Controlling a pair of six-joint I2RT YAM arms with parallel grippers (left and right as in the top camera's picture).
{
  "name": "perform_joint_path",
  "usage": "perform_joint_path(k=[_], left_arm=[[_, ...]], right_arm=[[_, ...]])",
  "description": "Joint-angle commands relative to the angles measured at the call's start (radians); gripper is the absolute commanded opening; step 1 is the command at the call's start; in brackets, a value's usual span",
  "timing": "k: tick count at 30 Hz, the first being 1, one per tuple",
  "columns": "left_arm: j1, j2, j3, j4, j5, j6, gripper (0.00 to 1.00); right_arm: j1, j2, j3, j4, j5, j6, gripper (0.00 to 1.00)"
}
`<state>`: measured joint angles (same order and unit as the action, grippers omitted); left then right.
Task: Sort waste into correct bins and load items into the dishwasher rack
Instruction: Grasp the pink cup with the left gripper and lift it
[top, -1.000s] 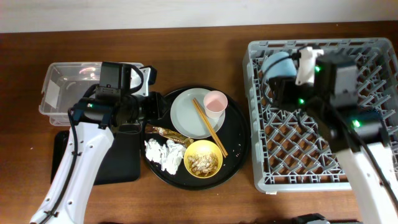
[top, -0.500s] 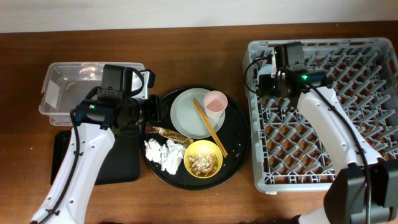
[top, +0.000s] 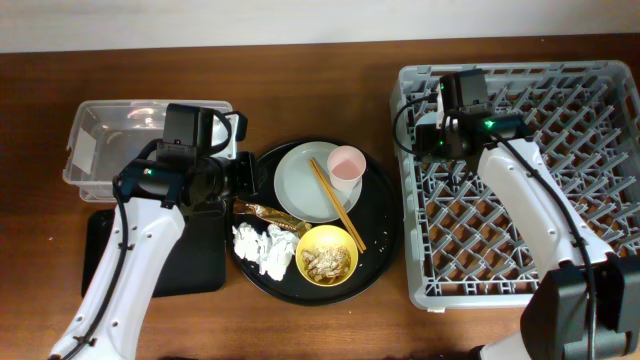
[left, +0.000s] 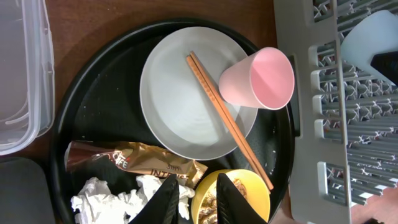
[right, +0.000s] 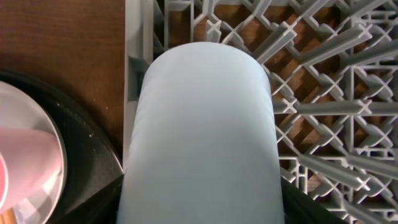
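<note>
One light-blue cup in right claw, over rack (left claw parted)

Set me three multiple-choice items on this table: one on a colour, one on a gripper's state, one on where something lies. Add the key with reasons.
1. The bowl holding the food scraps is: A yellow, B pink, C white.
2. The right gripper is: A open and empty, B shut on the blue cup, C shut on the bowl.
3. The chopsticks lie: A in the bowl, B in the blue cup, C across the plate.

Key:
1 A: the overhead view shows a yellow rim around the scraps.
2 B: the right wrist view shows the cup filling the space between its fingers.
3 C: the left wrist view shows them slanting over the plate.
</note>
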<state>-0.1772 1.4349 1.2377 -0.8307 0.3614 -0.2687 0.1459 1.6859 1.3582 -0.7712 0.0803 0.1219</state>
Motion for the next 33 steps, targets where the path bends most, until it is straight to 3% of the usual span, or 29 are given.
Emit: perform_joint_path(k=[1,11,17,19,21,23,27,33], left_arm=[[0.001,-0.01,-0.01,0.0,-0.011,0.009,0.21],[0.001,-0.01,-0.01,0.01,-0.01,0.009,0.21],[-0.078,-0.01,-0.01,0.124,-0.011,-0.013,0.21],[-0.118,-0.01,-0.01,0.178,-0.043,-0.038,0.3],[-0.167,0.004,-0.01,0.235,-0.126,-0.084,0.47],[-0.201,0.026,-0.01,0.275,-0.154,-0.099,0.57],[-0.296,0.15,-0.01,0.41,-0.209,-0.14,0.59],[-0.33,0.346,-0.01,0.532,-0.254,-0.165,0.59]], right_arm=[[0.003,0.002,0.009,0.0,0.015,-0.002,0.76],[0.003,-0.014,0.035,-0.011,0.005,-0.002,0.78],[0.003,-0.129,0.184,-0.173,-0.13,-0.003,0.83],[0.003,-0.17,0.208,-0.224,-0.144,-0.003,0.84],[0.003,-0.217,0.211,-0.264,-0.143,-0.003,0.91],[0.003,-0.243,0.211,-0.29,-0.143,-0.003,0.96],[0.003,-0.276,0.211,-0.367,-0.143,-0.003,0.99],[0.003,-0.27,0.209,-0.404,-0.14,-0.003,0.98]])
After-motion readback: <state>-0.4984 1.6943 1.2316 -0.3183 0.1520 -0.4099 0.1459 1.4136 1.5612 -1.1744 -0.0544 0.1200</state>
